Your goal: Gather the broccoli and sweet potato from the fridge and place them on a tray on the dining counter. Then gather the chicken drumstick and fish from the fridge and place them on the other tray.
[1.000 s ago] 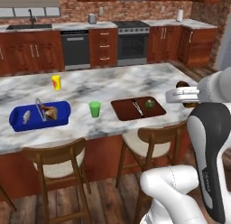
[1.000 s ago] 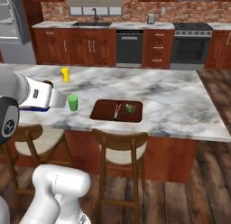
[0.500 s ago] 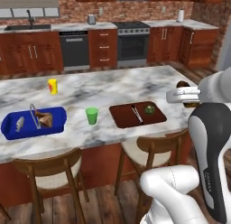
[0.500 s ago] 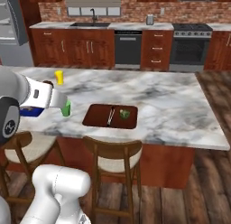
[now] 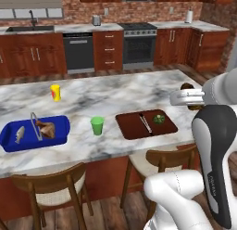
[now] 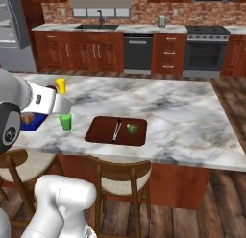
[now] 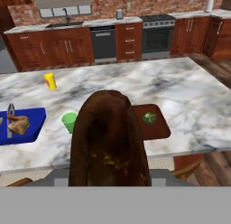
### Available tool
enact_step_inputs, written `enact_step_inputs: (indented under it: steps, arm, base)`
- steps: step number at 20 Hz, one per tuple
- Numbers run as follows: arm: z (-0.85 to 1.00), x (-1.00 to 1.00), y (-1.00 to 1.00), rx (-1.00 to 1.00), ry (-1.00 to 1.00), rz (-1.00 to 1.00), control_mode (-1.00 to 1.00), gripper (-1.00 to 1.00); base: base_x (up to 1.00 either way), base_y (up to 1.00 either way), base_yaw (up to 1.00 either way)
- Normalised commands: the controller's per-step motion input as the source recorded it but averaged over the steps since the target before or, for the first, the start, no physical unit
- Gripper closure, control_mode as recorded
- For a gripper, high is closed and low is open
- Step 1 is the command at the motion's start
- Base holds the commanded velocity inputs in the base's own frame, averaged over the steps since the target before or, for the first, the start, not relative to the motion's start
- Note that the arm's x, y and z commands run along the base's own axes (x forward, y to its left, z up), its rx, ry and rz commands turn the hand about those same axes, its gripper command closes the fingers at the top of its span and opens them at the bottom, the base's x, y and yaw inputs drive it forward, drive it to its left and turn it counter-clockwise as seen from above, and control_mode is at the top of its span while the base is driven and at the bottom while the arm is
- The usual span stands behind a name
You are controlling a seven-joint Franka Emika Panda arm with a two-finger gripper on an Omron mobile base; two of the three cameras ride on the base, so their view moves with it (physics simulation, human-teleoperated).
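Note:
A big brown sweet potato fills the middle of the hand view, with my gripper shut on it; the fingertips are hidden behind it. In the left base view the sweet potato shows just above the hand, at the counter's right end. A dark red tray on the marble dining counter holds the broccoli and a utensil. A blue tray to its left holds the fish and the chicken drumstick. The gripper hovers above the counter's near edge, short of the red tray.
A green cup stands between the two trays, and a yellow container stands farther back. Wooden stools are tucked under the counter's near side. Cabinets, a stove and a sink line the far wall.
The whole scene has shifted and grown in both base views: the base has driven closer to the counter. The arm keeps its pose, still holding the sweet potato.

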Motion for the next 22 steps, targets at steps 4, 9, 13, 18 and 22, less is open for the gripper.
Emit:
enact_step_inputs:
  steps: [4,9,13,18,22]
  arm:
    - [0.00,0.00,0.00,0.00,0.00,0.00,1.00,1.00]
    - [0.00,0.00,0.00,0.00,0.00,0.00,1.00,1.00]
    - [0.00,0.00,0.00,0.00,0.00,0.00,1.00,1.00]
    - [0.00,0.00,0.00,0.00,0.00,0.00,1.00,1.00]
    - [0.00,0.00,0.00,0.00,0.00,0.00,1.00,1.00]
  base:
    - [0.36,-0.16,0.03]
    - [0.47,-0.26,0.06]
    - [0.51,-0.34,0.10]
    - [0.48,-0.32,0.07]
    - [0.31,-0.17,0.01]
